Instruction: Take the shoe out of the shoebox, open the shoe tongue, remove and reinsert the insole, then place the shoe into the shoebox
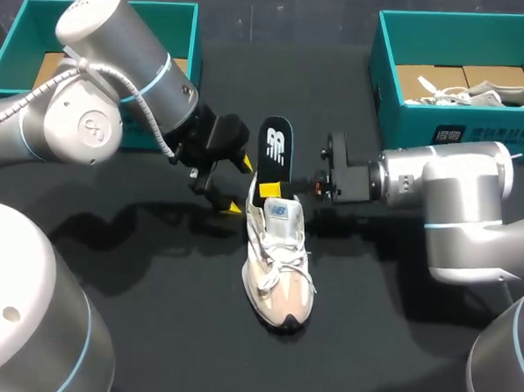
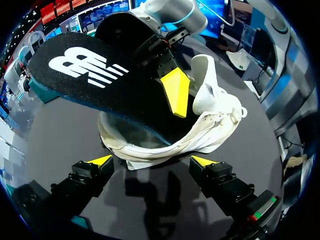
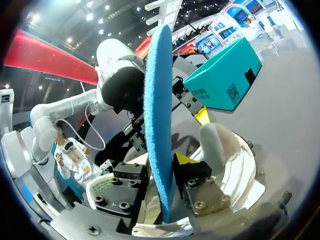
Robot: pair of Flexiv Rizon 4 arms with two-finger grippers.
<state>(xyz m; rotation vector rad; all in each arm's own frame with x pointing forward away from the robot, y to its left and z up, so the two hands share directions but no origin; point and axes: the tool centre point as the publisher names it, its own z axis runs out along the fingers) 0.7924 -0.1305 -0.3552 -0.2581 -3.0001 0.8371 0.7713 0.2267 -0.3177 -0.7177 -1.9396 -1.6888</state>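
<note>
The shoe (image 1: 278, 267) stands on its sole on the black table (image 1: 176, 332), outside both boxes, with its heel end toward the two sets of fingers and its toe pointing away from them. Its white tongue (image 2: 205, 75) is pulled up and carries a small patch with a blue "NB" logo. The insole (image 1: 276, 153) stands nearly upright with its lower end at the shoe's opening. Its black face bears a large white logo (image 2: 82, 67), and its underside is blue (image 3: 157, 100). The right gripper (image 1: 271, 189) is clamped on the insole just above the shoe's collar, one yellow tip (image 2: 176, 90) flat on the printed face and the other on the blue side, so from the right wrist the insole runs edge-on between the fingers (image 3: 186, 160). The left gripper (image 1: 240, 186) sits beside the heel with its fingers spread and holding nothing; from its own wrist the heel lies just ahead of the gap, touching neither tip (image 2: 100, 161). Beyond the left gripper is a teal box (image 1: 179, 20) with a dark label and a square code mark (image 3: 231, 92) on its side. Well behind the right gripper a second teal box (image 1: 386, 97) has white print on its front wall (image 1: 489, 135), too small to make out, and holds another pale shoe (image 1: 487, 92).
</note>
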